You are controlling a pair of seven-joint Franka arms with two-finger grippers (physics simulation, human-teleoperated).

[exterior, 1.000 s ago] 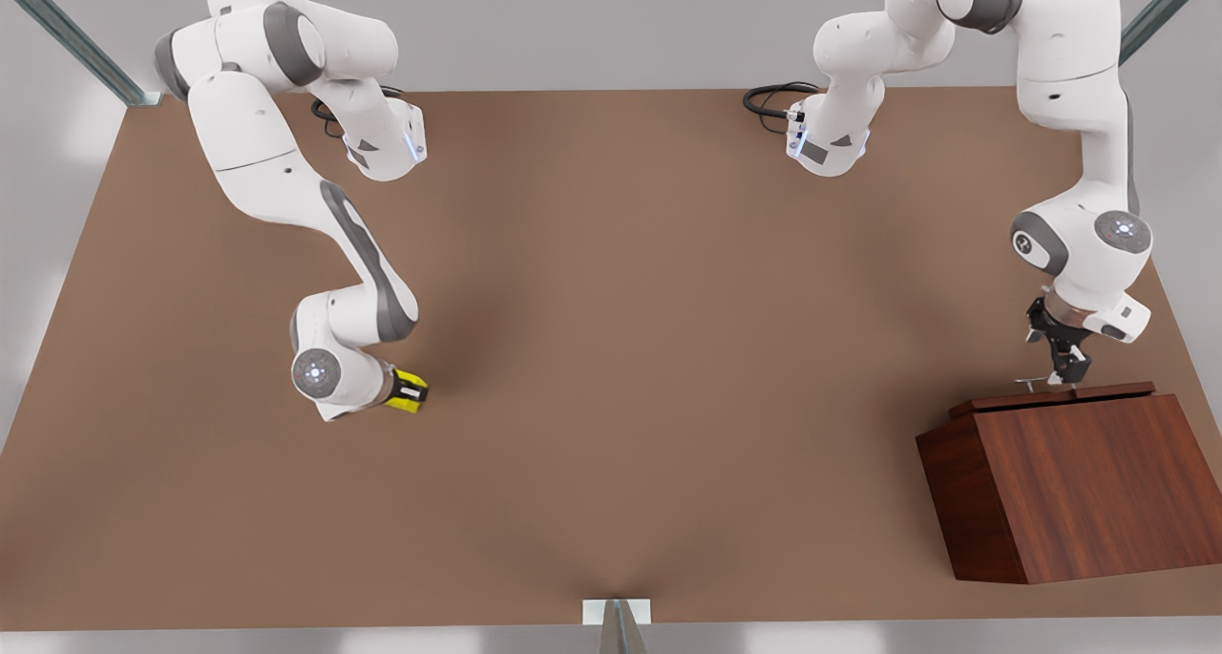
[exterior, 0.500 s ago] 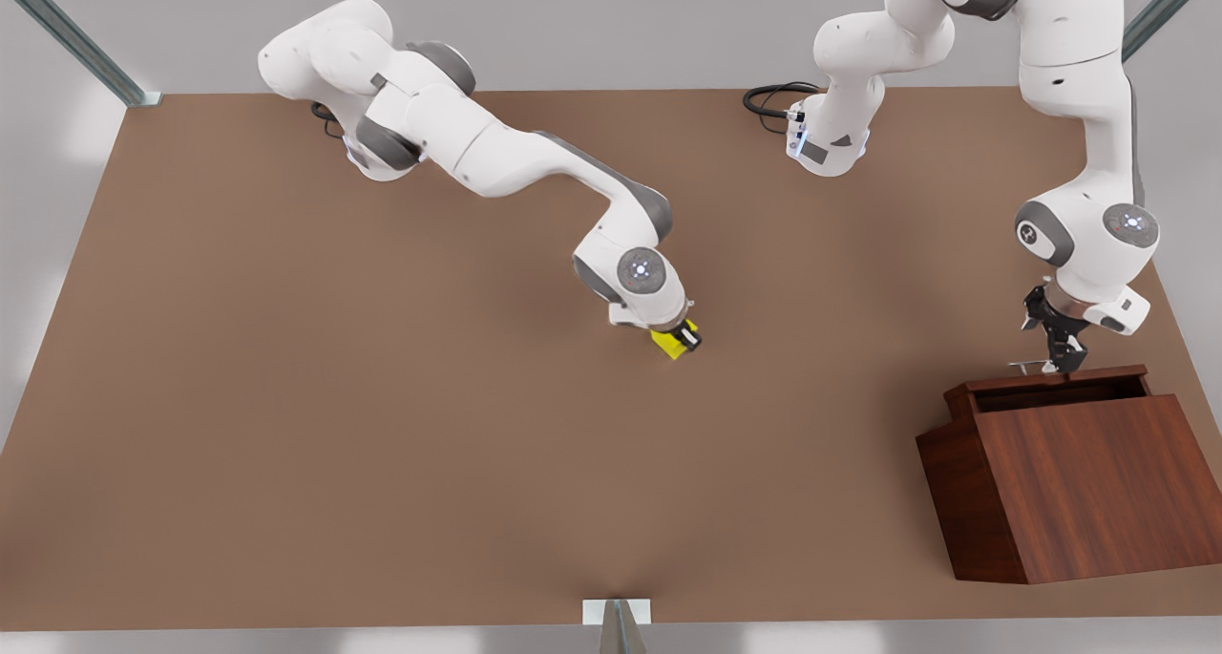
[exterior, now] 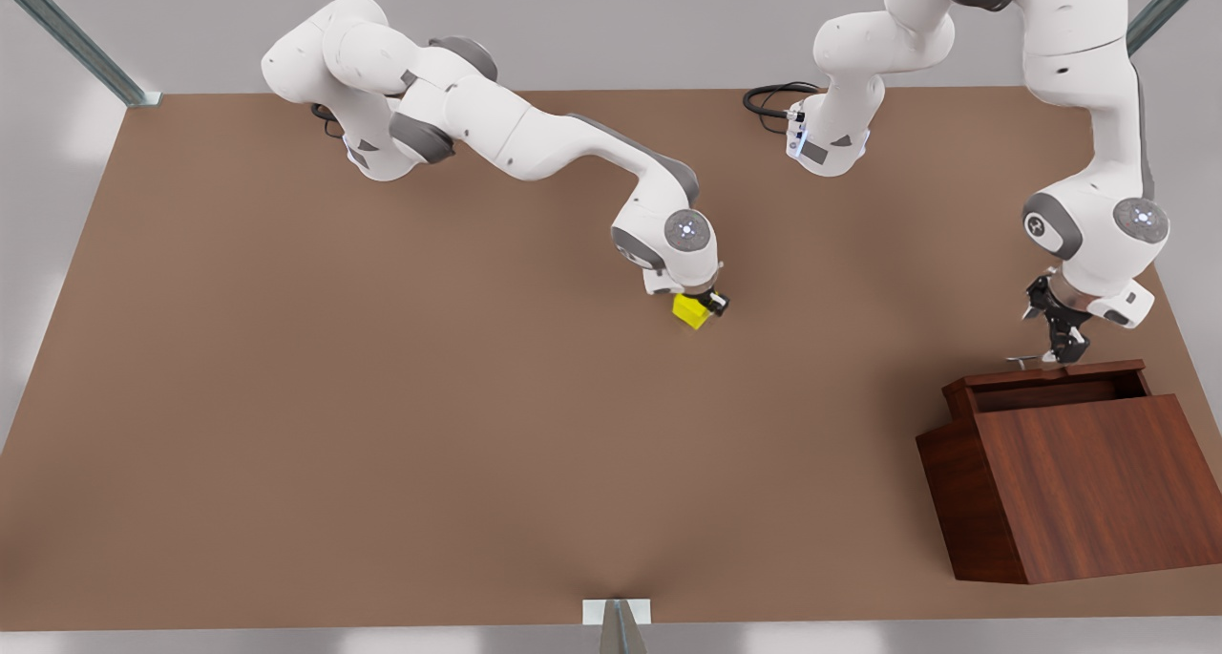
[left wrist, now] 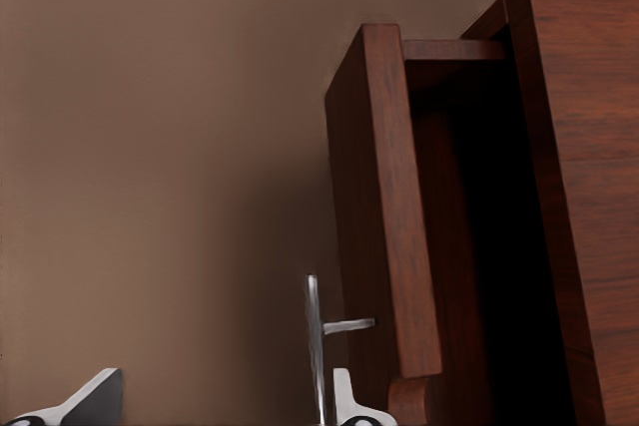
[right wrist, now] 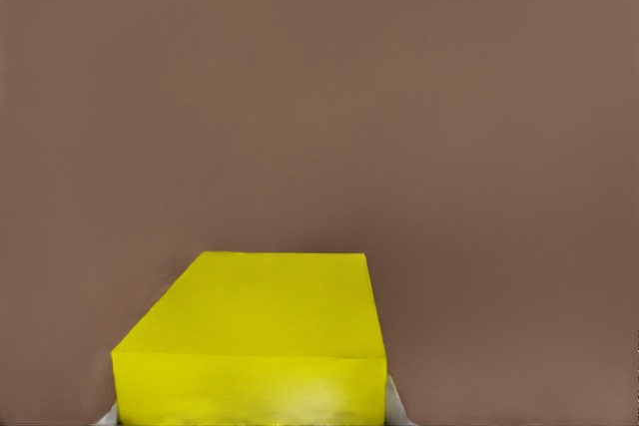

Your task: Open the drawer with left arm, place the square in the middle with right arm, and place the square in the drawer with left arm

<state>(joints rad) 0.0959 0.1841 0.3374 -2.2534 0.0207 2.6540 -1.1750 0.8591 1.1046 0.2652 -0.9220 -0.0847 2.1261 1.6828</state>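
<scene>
The right hand, clenched on the small bright yellow cube, hovers mid-desk, while the left hand is open around the dark wooden drawer's slim silver bar handle, well apart toward the front view's right.

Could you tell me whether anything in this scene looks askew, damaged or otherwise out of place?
Nothing stands out. The drawer is pulled partly out of the cabinet, with the left claw at its handle. The right claw holds the square near the table's middle.
</scene>
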